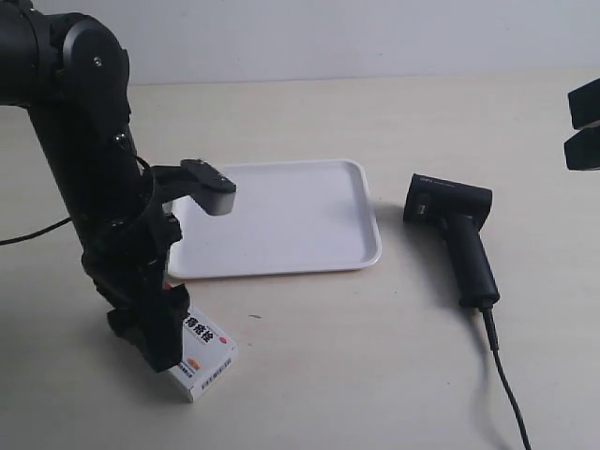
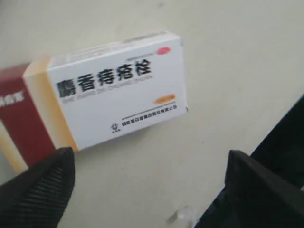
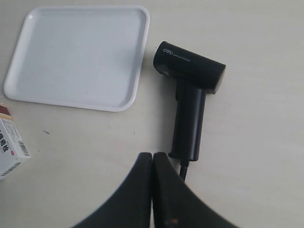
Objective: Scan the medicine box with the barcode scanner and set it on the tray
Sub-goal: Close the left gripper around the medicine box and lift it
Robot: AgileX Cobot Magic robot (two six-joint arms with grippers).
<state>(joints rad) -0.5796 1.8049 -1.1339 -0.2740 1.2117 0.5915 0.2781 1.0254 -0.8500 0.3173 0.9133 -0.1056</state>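
The medicine box (image 1: 206, 361) lies flat on the table near the front, white with a dark red and tan end and black text (image 2: 114, 90). My left gripper (image 2: 152, 190) hangs low just beside it, open, its fingers (image 2: 38, 190) spread wide over bare table and not touching the box. The black barcode scanner (image 1: 459, 234) lies on its side right of the white tray (image 1: 281, 220). My right gripper (image 3: 153, 159) is shut and empty, above the table near the scanner's (image 3: 190, 95) handle end. The tray (image 3: 80, 57) holds nothing.
The scanner's thin black cable (image 1: 506, 375) runs from the handle to the front edge. The left arm (image 1: 103, 187) stands tall between the tray's left end and the box. Only a piece of the right arm (image 1: 583, 150) shows at the exterior view's right edge.
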